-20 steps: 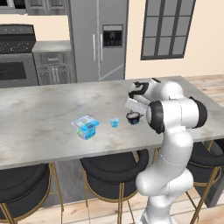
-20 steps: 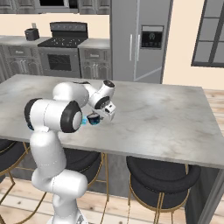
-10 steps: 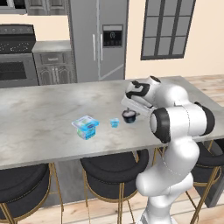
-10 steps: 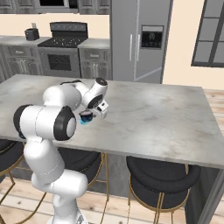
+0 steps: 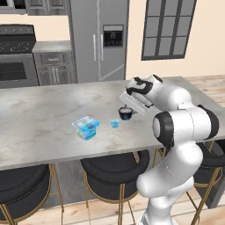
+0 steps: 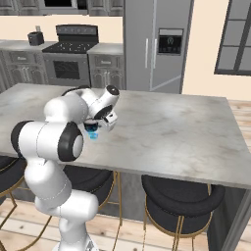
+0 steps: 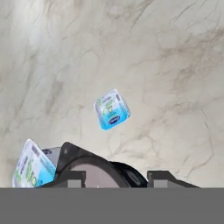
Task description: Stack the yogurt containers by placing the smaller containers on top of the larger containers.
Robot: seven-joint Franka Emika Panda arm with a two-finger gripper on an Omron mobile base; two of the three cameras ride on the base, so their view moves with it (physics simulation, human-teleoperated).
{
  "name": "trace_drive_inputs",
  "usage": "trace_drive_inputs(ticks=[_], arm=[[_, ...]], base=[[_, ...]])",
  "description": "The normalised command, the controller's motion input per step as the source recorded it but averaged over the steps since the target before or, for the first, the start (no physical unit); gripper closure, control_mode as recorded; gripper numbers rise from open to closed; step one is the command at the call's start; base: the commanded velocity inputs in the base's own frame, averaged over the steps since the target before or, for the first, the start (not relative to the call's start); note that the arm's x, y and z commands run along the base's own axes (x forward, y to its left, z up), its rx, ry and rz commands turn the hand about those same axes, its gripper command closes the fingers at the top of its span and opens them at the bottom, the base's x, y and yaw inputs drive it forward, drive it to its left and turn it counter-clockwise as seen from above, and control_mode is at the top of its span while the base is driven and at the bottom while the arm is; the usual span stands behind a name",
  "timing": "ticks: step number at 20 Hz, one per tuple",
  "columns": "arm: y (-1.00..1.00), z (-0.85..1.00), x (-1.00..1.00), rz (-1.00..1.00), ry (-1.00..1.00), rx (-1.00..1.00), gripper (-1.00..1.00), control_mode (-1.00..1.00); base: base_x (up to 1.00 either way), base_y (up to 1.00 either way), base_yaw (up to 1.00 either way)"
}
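no lettering can be read anywhere. the tiny light-blue cup (image 7: 112, 109), lying ahead of the gripper (image 7: 115, 175) in the hand view, carries a dark blue oval mark and green print on its pale top, too blurred to make out. the blue boxy pack (image 7: 31, 168), at the gripper's side, shows similar greenish print, also illegible.

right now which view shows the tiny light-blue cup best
The hand view: the tiny light-blue cup sits unobstructed mid-frame, label visible. The left base view shows it small on the counter; in the right base view it is small but mostly in view beside the arm.
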Motion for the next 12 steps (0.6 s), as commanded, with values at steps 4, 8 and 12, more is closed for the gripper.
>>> trace_drive_inputs(ticks=[4, 8, 12], arm=[[0.25, 0.02, -0.05, -0.04, 0.0, 0.09, 1.0, -1.0], [0.36, 0.06, -0.01, -0.01, 0.0, 0.06, 1.0, -1.0], [0.4, 0.06, 0.0, 0.0, 0.0, 0.05, 1.0, -1.0]], base=[[0.0, 0.0, 0.0], [0.0, 0.0, 0.0], [0.0, 0.0, 0.0]])
